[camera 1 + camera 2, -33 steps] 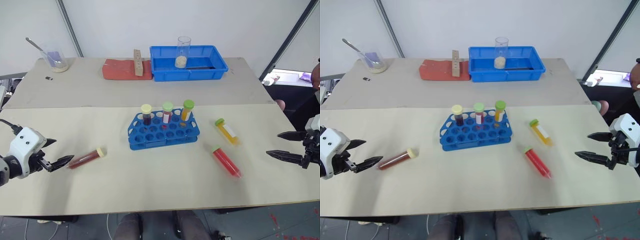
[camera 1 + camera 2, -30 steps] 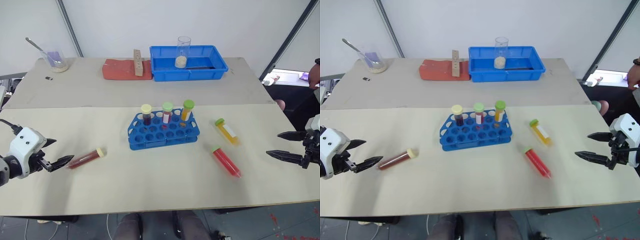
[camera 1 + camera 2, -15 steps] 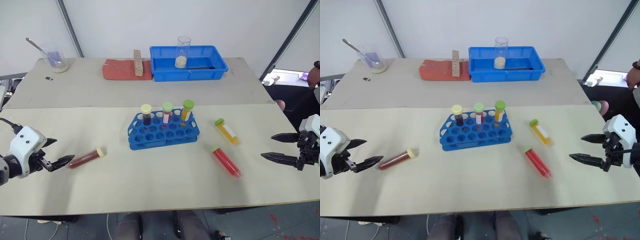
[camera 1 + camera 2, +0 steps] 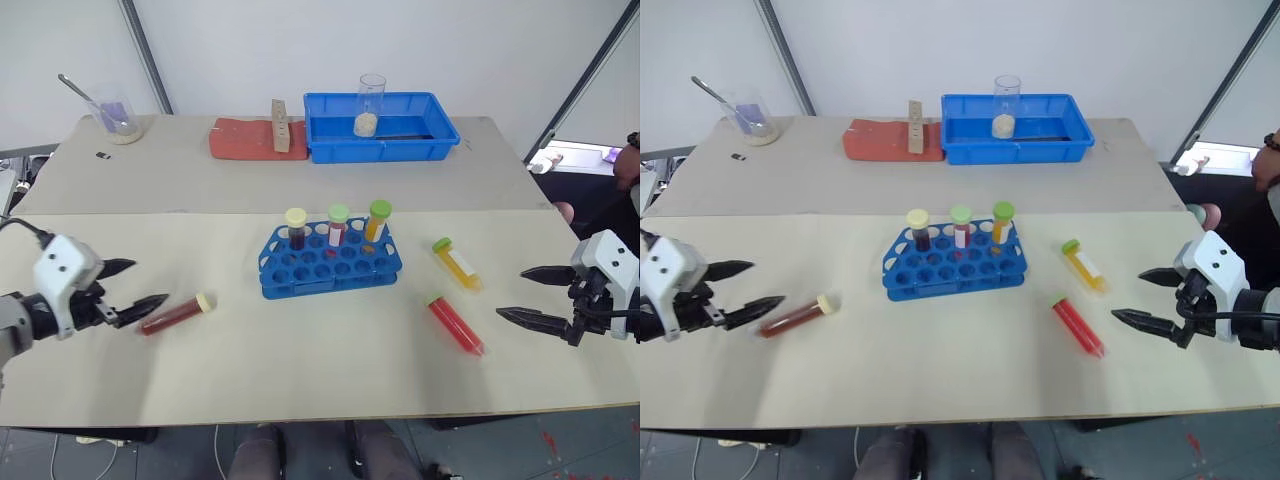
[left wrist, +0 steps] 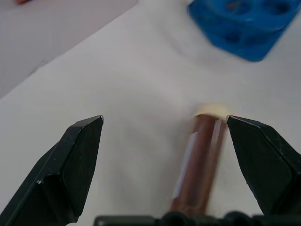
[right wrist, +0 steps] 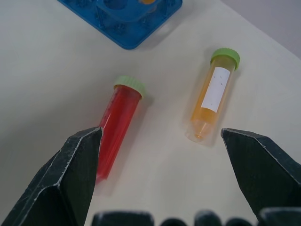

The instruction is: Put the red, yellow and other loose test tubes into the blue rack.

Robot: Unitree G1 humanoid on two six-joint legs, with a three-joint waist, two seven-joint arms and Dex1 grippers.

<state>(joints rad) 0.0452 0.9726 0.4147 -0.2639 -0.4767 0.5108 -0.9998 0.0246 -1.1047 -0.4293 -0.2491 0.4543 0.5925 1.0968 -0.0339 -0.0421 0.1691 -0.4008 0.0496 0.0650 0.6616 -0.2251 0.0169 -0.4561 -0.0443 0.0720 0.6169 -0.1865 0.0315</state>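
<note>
Left eye view: three tubes lie loose on the worktop (image 4: 300, 400) around the rack (image 4: 330, 265). Both jaws gape empty. Approach step; next, right gripper must straddle the yellow tube.

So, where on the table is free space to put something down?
Bare: the near strip in front of the blue rack, between the dark tube and the red tube. Crowded: right of the rack, where the red tube and yellow tube lie.
</note>
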